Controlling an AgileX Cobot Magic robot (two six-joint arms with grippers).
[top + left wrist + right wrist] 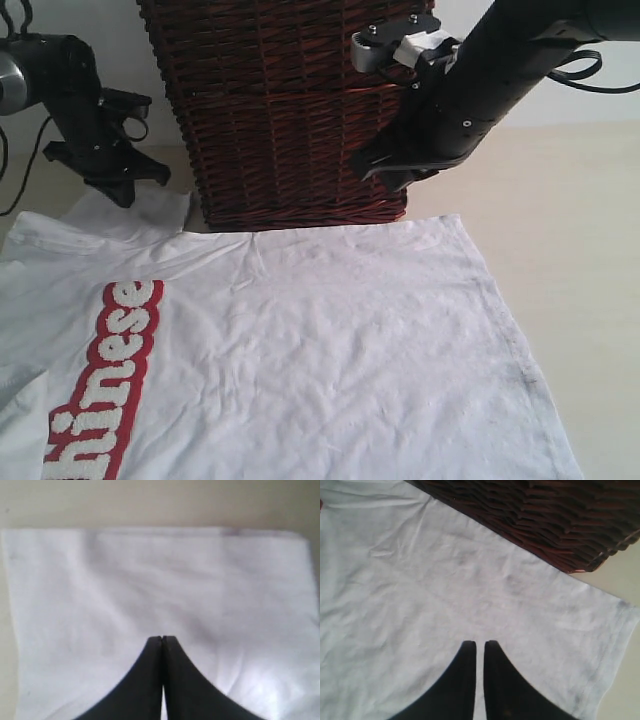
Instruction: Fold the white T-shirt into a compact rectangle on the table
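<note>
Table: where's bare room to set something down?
Bare table right of the shirt and basket. Small patch left of the basket, past the shirt's edge. Centre is crowded: shirt runs right up to the basket.

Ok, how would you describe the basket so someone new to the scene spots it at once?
A white T-shirt lies spread on the cream table. Right at the shirt's far edge, near the middle of the exterior view, stands the basket. It is the only dark brown woven wicker thing there; the cloth and tabletop around it are pale and smooth.
</note>
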